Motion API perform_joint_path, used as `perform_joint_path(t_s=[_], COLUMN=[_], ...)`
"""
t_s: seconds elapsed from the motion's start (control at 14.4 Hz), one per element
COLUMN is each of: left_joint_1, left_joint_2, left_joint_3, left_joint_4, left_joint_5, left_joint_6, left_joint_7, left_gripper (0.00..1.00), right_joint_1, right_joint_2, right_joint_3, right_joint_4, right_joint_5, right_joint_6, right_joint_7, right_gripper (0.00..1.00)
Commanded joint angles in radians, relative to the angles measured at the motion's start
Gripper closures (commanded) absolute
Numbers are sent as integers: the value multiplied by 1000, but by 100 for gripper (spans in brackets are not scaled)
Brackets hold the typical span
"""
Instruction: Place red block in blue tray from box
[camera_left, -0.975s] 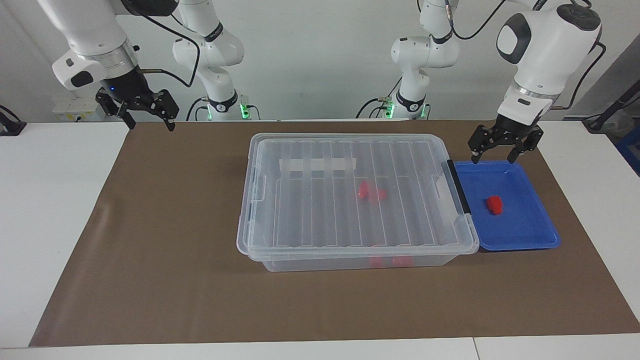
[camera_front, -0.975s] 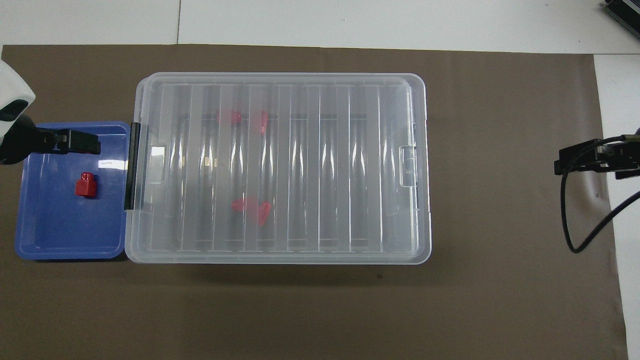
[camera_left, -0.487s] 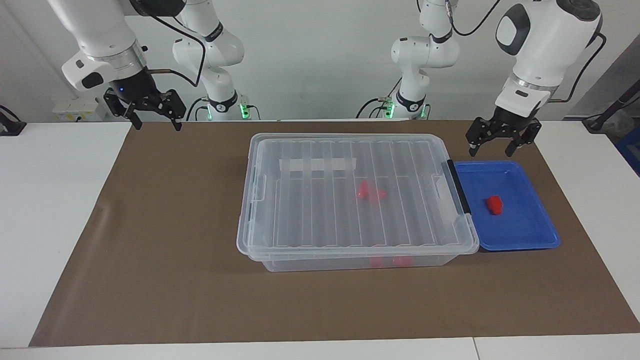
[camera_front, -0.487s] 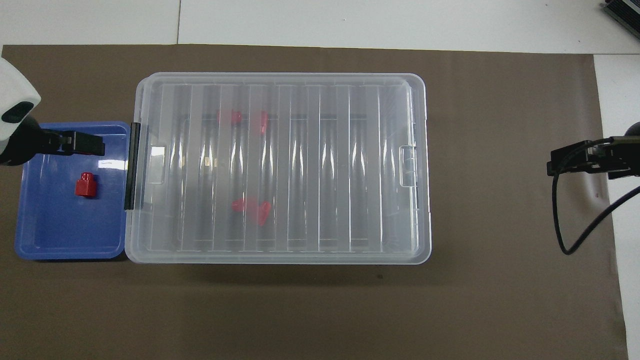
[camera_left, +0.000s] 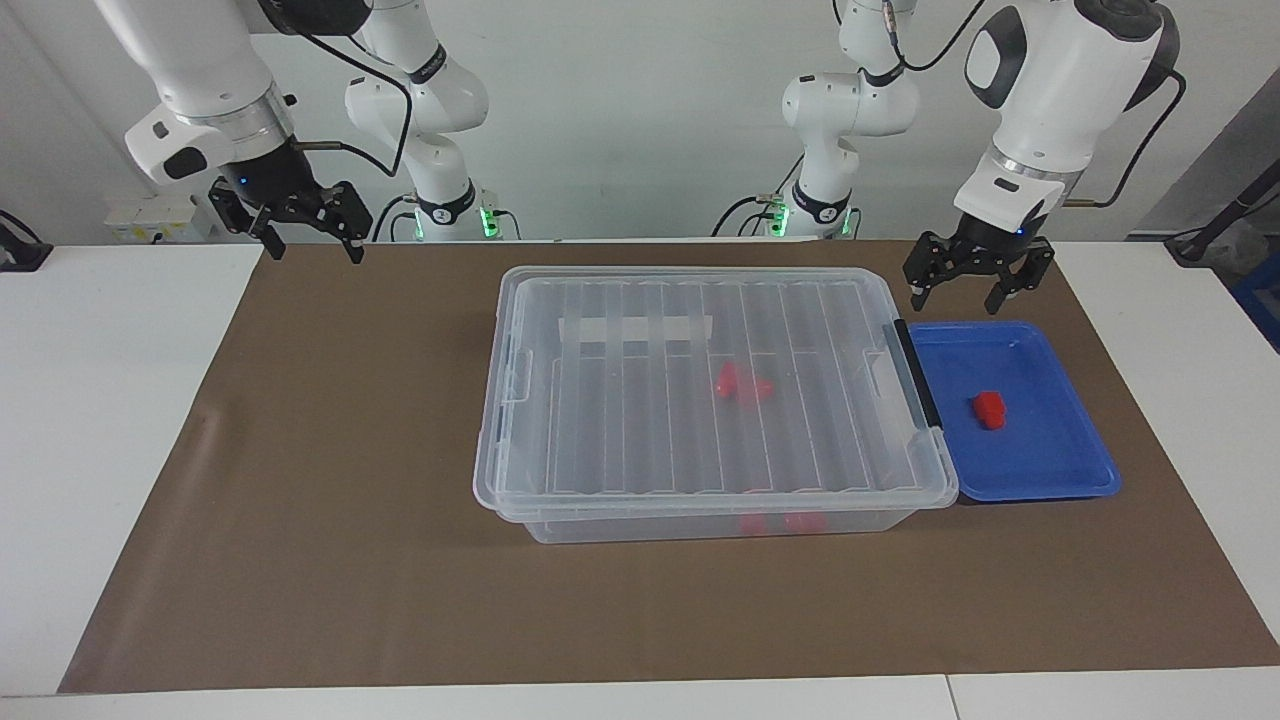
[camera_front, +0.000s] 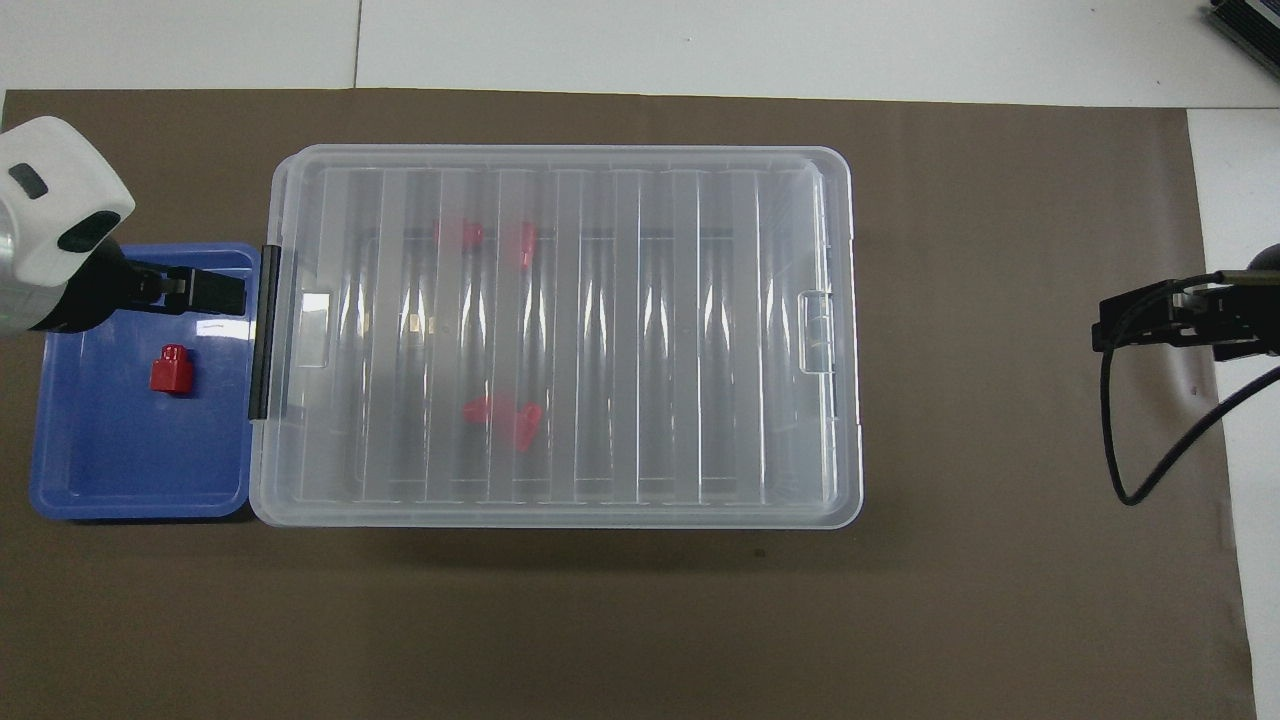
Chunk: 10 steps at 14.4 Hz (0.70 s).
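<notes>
One red block (camera_left: 989, 409) (small, rigid, likely light and slick) lies in the blue tray (camera_left: 1040, 478); grasp its broad flanks; left gripper (camera_left: 965, 289) and right gripper (camera_left: 310, 238) both hang spread, empty.

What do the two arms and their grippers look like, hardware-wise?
Both are glossy white arms with black joint bands and rounded segments. A silver metal ring sits above each black two-finger gripper: left gripper, right gripper. Black cables loop along the upper links and wrists. Green lights glow at the bases.
</notes>
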<state>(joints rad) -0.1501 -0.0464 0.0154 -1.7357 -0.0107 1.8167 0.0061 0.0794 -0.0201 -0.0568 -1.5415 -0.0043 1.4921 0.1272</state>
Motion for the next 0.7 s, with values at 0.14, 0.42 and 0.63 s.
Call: perform_joint_path(t_s=[0.14, 0.42, 0.63], left_joint_1=[7, 7, 7], left_joint_2=[-12, -13, -13], left_joint_3=[0, 5, 6], left_joint_4=[-2, -7, -5], left_joint_5=[11, 11, 11], left_joint_6=[-8, -20, -20], left_joint_7=[8, 8, 8], left_gripper=[0, 0, 0], right_joint_1=[5, 3, 5], right_joint_2=[-11, -11, -14], right_joint_3=[-1, -1, -1], right_joint_4=[-15, -17, -22], right_joint_5=[-6, -6, -6], right_joint_6=[10, 10, 10], right_joint_7=[45, 45, 48], right_gripper=[0, 0, 0])
